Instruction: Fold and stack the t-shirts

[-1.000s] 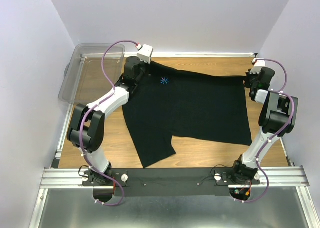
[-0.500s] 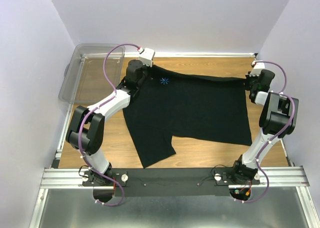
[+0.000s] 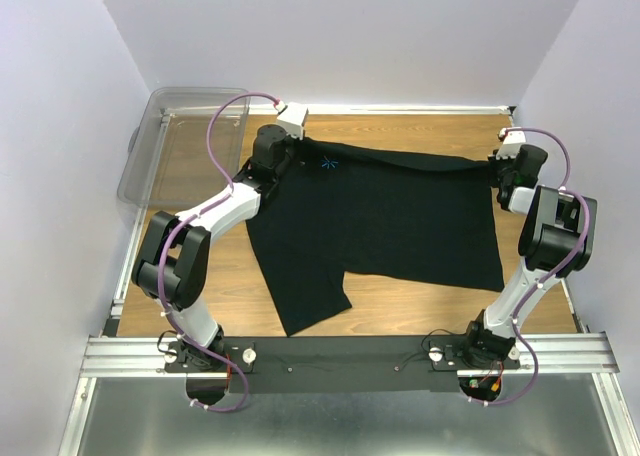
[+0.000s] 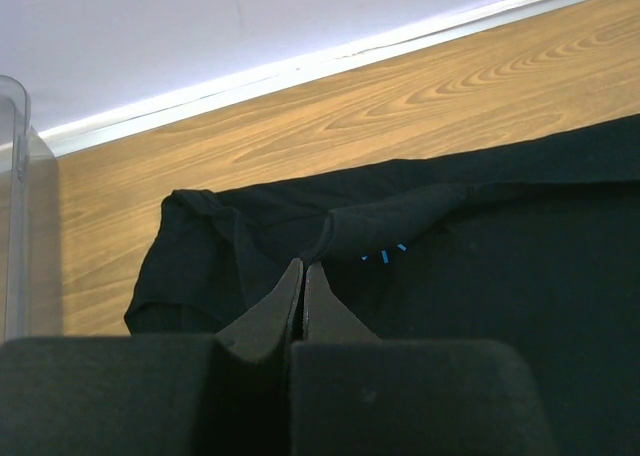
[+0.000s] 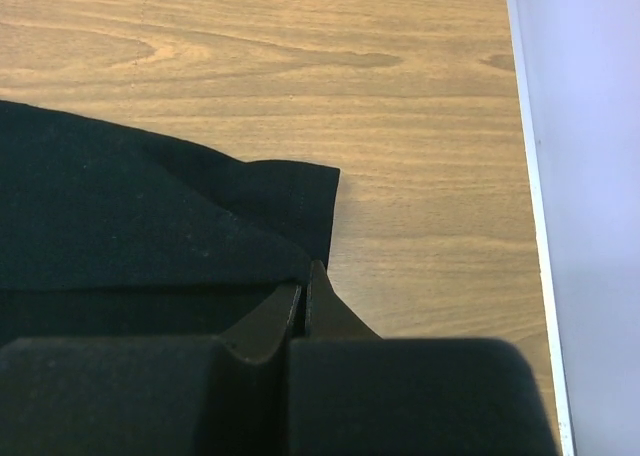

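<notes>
One black t-shirt (image 3: 390, 216) lies spread on the wooden table, a sleeve reaching toward the near edge. My left gripper (image 3: 283, 154) is shut on the t-shirt's far left edge, near a small blue mark; in the left wrist view the jaws (image 4: 302, 268) pinch a raised fold of the t-shirt (image 4: 480, 276). My right gripper (image 3: 503, 168) is shut on the far right corner; the right wrist view shows its jaws (image 5: 305, 276) closed on the t-shirt's hem (image 5: 150, 216). The far edge is lifted slightly between the two grippers.
A clear plastic bin (image 3: 175, 141) stands at the far left, on the table's corner; its edge shows in the left wrist view (image 4: 15, 206). Walls close in behind and on both sides. Bare wood (image 3: 420, 126) lies beyond the shirt.
Both grippers have drawn the shirt's far edge a little nearer and lower. The shirt's near part has not moved.
</notes>
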You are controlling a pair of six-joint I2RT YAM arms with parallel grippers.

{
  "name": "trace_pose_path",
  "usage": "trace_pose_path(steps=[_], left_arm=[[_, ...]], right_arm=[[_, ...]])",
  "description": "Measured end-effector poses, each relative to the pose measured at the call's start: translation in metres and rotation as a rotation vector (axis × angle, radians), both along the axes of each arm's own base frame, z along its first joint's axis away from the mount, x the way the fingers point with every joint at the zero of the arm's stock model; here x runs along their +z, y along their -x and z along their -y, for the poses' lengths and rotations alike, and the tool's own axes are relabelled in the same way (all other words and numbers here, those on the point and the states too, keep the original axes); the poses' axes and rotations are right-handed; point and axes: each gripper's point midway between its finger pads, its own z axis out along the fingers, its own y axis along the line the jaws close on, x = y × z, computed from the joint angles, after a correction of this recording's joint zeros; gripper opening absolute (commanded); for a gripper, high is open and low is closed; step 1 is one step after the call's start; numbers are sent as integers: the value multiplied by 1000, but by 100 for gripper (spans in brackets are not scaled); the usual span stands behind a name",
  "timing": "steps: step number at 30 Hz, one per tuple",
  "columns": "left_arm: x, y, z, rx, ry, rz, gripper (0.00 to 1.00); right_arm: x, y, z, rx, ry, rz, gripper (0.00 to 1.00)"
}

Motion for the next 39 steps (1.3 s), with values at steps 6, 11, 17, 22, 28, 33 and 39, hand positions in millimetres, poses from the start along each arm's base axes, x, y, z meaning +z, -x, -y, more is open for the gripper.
trace_pose_path(steps=[6, 11, 17, 22, 28, 33, 39], left_arm=[[-6, 4, 2, -5, -1, -12, 0], [-10, 9, 3, -5, 5, -25, 0], [-16, 22, 3, -3, 17, -44, 0], [-23, 26, 2, 7, 19, -60, 0], [-25, 32, 3, 8, 29, -68, 0], [-24, 36, 6, 0, 36, -68, 0], [-27, 39, 7, -2, 38, -73, 0]], right_arm=[[0, 0, 0, 2, 5, -1, 0], [0, 0, 0, 2, 4, -1, 1], [0, 0, 0, 1, 5, -2, 1], [-1, 0, 1, -1, 5, -3, 1], [-4, 1, 1, -5, 4, -12, 1], [-5, 2, 1, -6, 4, -18, 1], [-8, 5, 3, -11, 10, -34, 1]])
